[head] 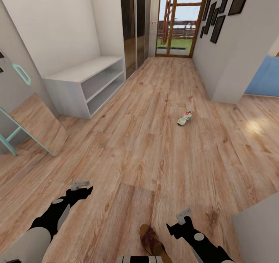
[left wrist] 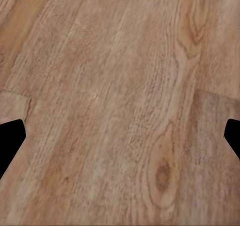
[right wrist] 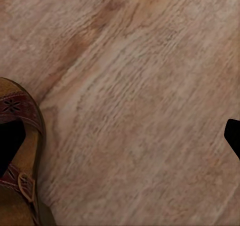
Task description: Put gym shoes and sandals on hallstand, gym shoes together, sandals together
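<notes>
Sandal at our feet, both tools spread and empty

We see one sandal (head: pixel 153 241) at the bottom centre of the head view, just beside our right tool (head: pixel 179 221), and one gym shoe (head: pixel 185 118) on the floor (head: pixel 155 154) right of centre, well apart. Our left tool (head: pixel 82 186) hangs over bare planks. The risk: we reach from the side and nudge the sandal away.

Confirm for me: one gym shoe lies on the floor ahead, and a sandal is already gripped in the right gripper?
Not quite. The gym shoe does lie ahead, but the head view shows the sandal lying on the floor beside the open, empty right gripper.
</notes>
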